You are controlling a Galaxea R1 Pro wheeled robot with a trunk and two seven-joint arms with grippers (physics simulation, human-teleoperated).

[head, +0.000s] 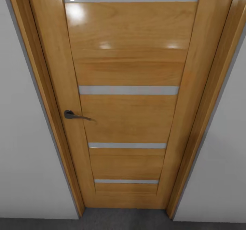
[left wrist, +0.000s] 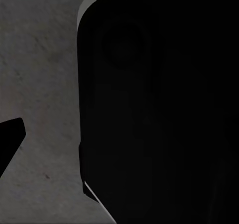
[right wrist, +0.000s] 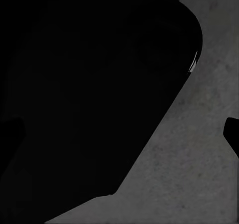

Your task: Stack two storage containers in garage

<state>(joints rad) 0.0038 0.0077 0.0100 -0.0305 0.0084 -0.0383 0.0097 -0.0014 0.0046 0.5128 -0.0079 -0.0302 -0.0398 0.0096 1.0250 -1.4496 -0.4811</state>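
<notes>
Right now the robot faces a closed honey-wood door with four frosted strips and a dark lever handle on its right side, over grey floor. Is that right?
Not quite: the lever handle sits on the left side of the door, not the right, as the head view shows. The rest holds: the door is closed, has four frosted strips, and grey floor lies at its foot.

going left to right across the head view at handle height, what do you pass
white-grey wall → left door frame → dark lever handle → honey-wood door panel → right door frame → white-grey wall again
</notes>
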